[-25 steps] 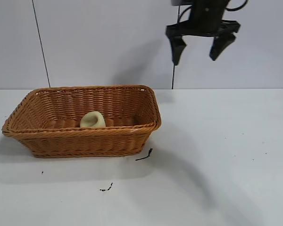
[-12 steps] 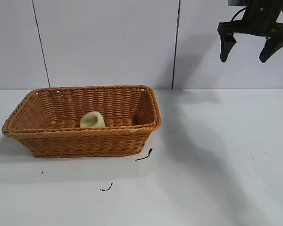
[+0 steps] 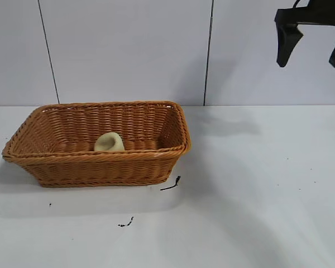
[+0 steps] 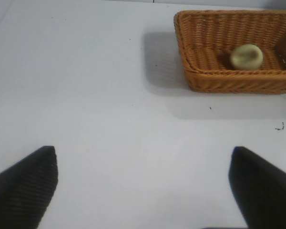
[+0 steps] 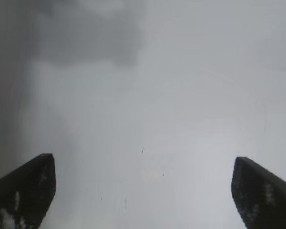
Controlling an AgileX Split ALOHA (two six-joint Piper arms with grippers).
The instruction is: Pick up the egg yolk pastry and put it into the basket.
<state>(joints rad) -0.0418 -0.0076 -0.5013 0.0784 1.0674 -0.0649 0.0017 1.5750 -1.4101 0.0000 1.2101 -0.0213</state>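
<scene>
The egg yolk pastry (image 3: 109, 142) sits inside the basket (image 3: 100, 167), near its front wall, and the basket stands on the left part of the table (image 3: 257, 184), so the job looks done. The right gripper (image 3: 312, 47) hangs high over the right part of the table with its fingers wide apart and nothing in them, and the left gripper (image 4: 143, 186) is also spread apart and empty, off past the basket's end. Little can go wrong now, unless an arm swings low and bumps the basket, which could tip the pastry out.
</scene>
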